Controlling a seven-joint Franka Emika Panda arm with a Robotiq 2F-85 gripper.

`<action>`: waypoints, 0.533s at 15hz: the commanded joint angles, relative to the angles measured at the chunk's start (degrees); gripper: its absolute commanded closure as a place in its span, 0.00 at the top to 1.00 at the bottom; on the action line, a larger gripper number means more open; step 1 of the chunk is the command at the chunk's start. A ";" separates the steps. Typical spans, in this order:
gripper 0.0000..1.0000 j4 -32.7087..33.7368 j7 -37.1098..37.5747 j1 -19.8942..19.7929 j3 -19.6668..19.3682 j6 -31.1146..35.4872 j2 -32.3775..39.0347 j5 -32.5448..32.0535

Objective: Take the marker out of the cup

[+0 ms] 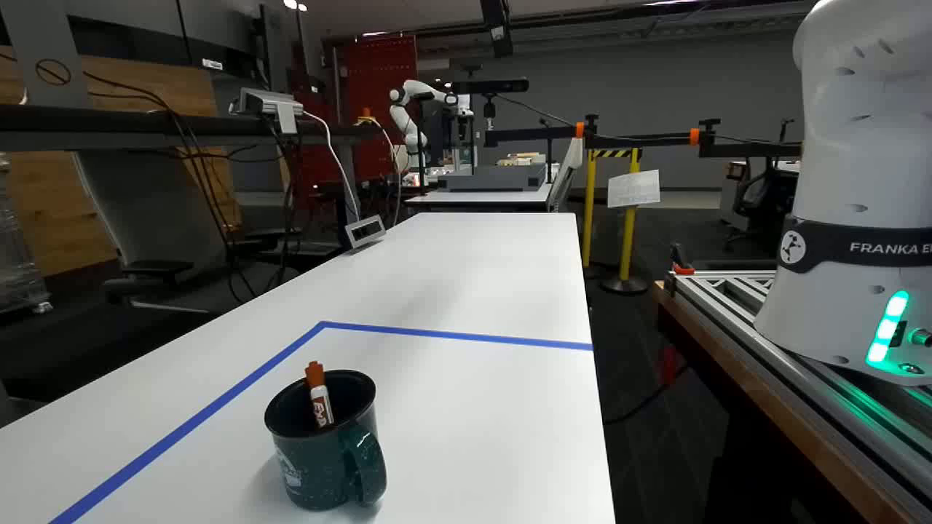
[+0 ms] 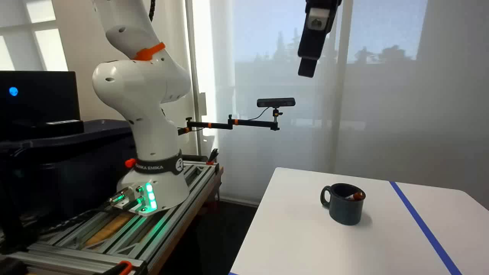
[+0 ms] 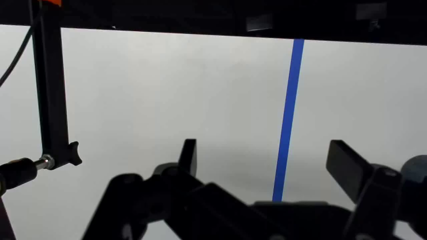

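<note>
The cup [image 1: 331, 466], a dark teal-green mug, stands upright on the white table; it also shows in an exterior view [image 2: 345, 210]. The marker [image 1: 320, 400] leans inside it, its orange-red end poking above the rim and its lower part hidden; its orange end also shows in an exterior view [image 2: 358, 196]. My gripper [image 2: 306, 68] hangs high above the table, well above the cup and apart from it. In the wrist view the gripper [image 3: 262, 158] is open, with nothing between its fingers. The marker is out of the wrist view.
Blue tape [image 1: 459, 336] marks lines on the table [image 1: 502, 276]. A black camera arm [image 3: 51, 93] reaches over the table at the wrist view's left. A dark rounded shape [image 3: 415, 166] shows at that view's right edge; I cannot tell whether it is the cup.
</note>
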 commanded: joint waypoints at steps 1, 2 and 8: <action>1.00 0.18 0.17 0.74 -0.62 -0.16 0.03 -0.17; 1.00 0.27 0.17 0.73 -0.62 -0.16 0.03 -0.17; 1.00 0.66 -0.14 1.08 -0.83 0.22 0.92 1.10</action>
